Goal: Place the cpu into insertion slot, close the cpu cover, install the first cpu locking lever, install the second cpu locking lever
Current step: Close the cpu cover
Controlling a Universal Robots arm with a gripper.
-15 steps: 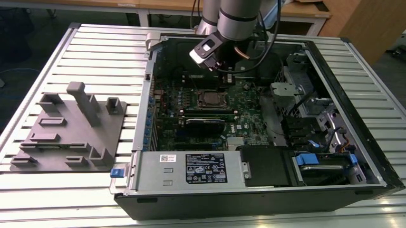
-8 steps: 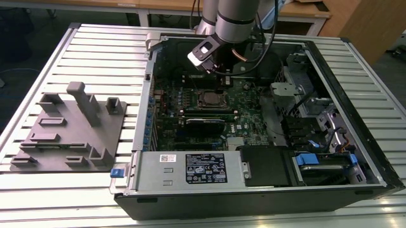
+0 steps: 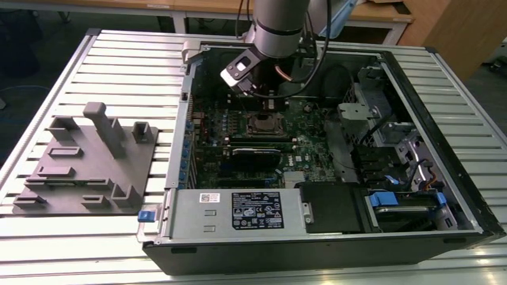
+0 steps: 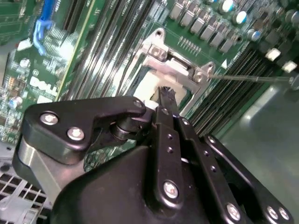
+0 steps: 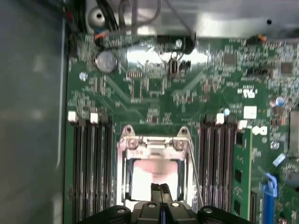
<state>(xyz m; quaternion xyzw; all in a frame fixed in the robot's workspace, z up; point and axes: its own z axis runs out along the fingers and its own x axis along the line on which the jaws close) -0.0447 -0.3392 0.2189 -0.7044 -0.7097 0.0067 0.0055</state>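
Observation:
The insertion slot (image 3: 268, 124) sits mid-board inside the open computer case. In both wrist views the cpu (image 5: 145, 171) (image 4: 150, 85) shows as a pale square in the socket. The silvery cpu cover (image 5: 154, 143) (image 4: 169, 64) lies down around it. A thin locking lever (image 4: 247, 78) (image 5: 194, 167) sticks out from one socket corner, away from the frame. My gripper (image 5: 160, 187) (image 4: 164, 91) (image 3: 268, 104) is shut, fingertips pressed together with nothing between them. It hovers just over the cover's edge opposite the hinge.
Long black memory slots (image 5: 91, 168) flank the socket on both sides. The case's metal walls (image 5: 32, 116) enclose the board. A power supply (image 3: 237, 211) and drive bays (image 3: 404, 202) fill the near side. A grey fixture plate (image 3: 87, 160) lies on the table at the exterior view's left.

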